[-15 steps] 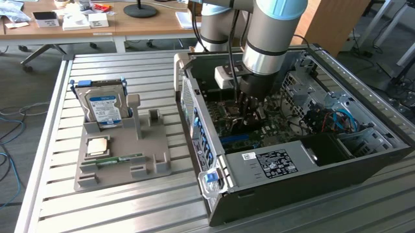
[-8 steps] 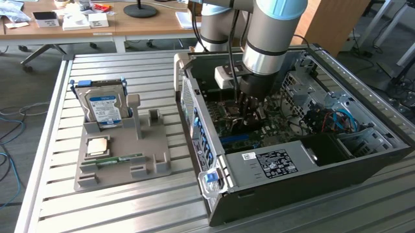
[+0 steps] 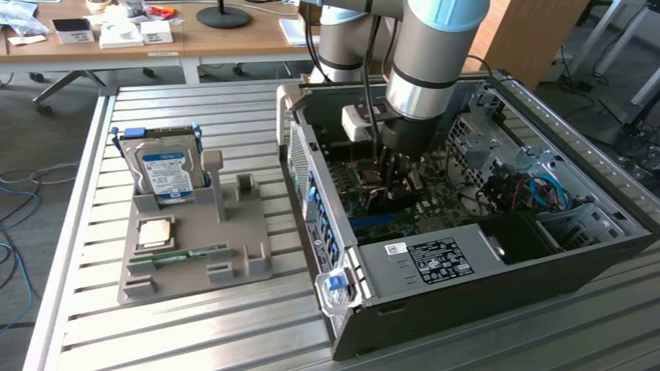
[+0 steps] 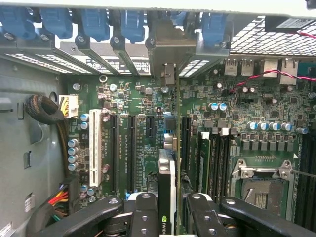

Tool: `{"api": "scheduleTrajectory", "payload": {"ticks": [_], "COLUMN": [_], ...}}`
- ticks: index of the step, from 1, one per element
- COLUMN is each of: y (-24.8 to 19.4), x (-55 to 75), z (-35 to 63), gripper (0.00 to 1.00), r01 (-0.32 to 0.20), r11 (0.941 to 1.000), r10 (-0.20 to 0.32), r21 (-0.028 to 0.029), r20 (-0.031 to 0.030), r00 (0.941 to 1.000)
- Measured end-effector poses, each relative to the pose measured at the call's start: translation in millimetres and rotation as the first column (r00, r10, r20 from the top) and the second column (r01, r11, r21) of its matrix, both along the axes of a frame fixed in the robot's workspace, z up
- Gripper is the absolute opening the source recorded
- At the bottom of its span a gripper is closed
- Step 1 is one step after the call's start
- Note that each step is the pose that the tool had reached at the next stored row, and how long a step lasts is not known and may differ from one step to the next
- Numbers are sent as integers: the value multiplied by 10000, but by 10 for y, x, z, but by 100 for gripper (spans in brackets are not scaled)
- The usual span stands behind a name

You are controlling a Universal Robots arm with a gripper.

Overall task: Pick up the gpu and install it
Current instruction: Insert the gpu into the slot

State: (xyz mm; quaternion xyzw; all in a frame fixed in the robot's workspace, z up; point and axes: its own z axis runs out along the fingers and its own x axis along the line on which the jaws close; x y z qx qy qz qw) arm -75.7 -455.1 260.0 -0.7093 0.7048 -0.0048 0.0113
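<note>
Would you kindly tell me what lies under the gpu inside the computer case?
Under the gpu, held edge-on in the pincer, the green motherboard shows, with black slots on either side. Whatever lies directly beneath is covered by the card itself.

My hand [image 4: 172,210] was clamped on the gpu [image 4: 167,170], one black finger [image 4: 143,217] on each face. The card stood edge-on and ran toward my twelve o'clock. Its silver bracket [image 4: 167,54] stood at the rear wall among the blue slot latches [image 4: 94,22]. Beneath lay the green motherboard [image 4: 237,113]. At the card's nine o'clock ran black slots [image 4: 114,153] and a white slot [image 4: 95,148]. At its three o'clock were the memory slots [image 4: 217,163] and the CPU socket [image 4: 259,185]. Whether the card's edge had entered a slot, I could not tell.
</note>
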Motion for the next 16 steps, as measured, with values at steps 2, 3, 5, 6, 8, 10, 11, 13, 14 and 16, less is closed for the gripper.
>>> {"api": "scheduleTrajectory", "payload": {"ticks": [2,3,5,6,8,10,11,13,14,16], "y": [0,0,-1,-1,-2,-2,-2,-2,-1,-1], "x": [0,0,0,0,-2,-4,-5,-7,-7,-7], "z": [-1,0,0,0,-2,-4,-5,-6,-8,-15], "gripper": [27,27,27,27,27,27,27,27,27,27], "r01": [3,4,4,2,4,3,2,3,3,4], "r11": [10000,10000,10000,10000,10000,10000,10000,10000,10000,10000], "r10": [-3,-4,-4,-2,-4,-3,-2,-3,-3,-4], "r21": [16,16,16,16,16,15,15,15,16,19], "r20": [-18,-24,-26,-26,-26,-26,-26,-26,-26,-25], "r00": [10000,10000,10000,10000,10000,10000,10000,10000,10000,10000]}}
